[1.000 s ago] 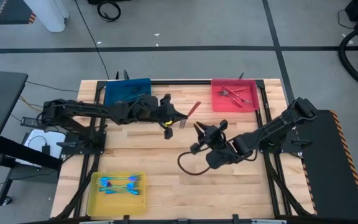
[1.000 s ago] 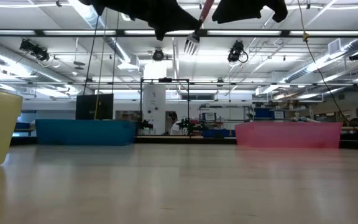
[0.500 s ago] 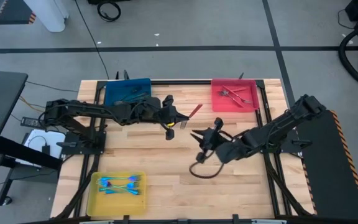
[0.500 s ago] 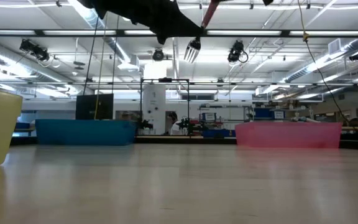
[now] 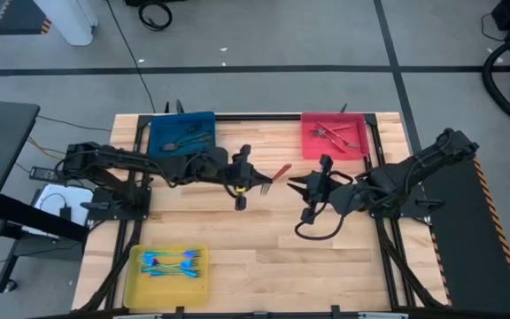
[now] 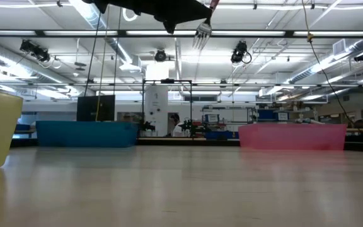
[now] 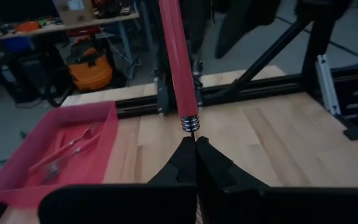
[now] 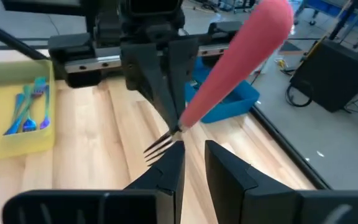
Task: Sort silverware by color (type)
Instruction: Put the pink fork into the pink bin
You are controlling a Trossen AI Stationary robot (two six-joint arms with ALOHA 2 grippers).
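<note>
Fork (image 5: 273,175) with a red handle hangs in the air above the middle of the table (image 5: 264,257), pinched in the left gripper (image 5: 257,182), whose fingers (image 7: 185,158) are pressed together on the metal neck just below the handle. In the high view the handle points toward two o'clock from that gripper, out toward the right arm. In the low view the tines (image 6: 201,34) hang downward, well above the tabletop. The left wrist view shows the red handle running straight away from the closed fingertips.

Right gripper (image 5: 297,187) sits at three o'clock from the fork, near the handle's end and facing it. Its fingers (image 8: 169,168) stand a little apart with nothing between them; in the right wrist view the fork's tines show just past their tips, but I cannot tell whether they touch.

Red tray (image 5: 333,136) sits at one o'clock on the table and holds several red-handled pieces (image 5: 336,134). Blue tray (image 5: 181,131) at eleven o'clock holds dark grey pieces (image 5: 184,139). Yellow tray (image 5: 166,275) at seven o'clock holds teal-handled pieces (image 5: 173,262) lying side by side. All three trays are well apart from the two grippers.
</note>
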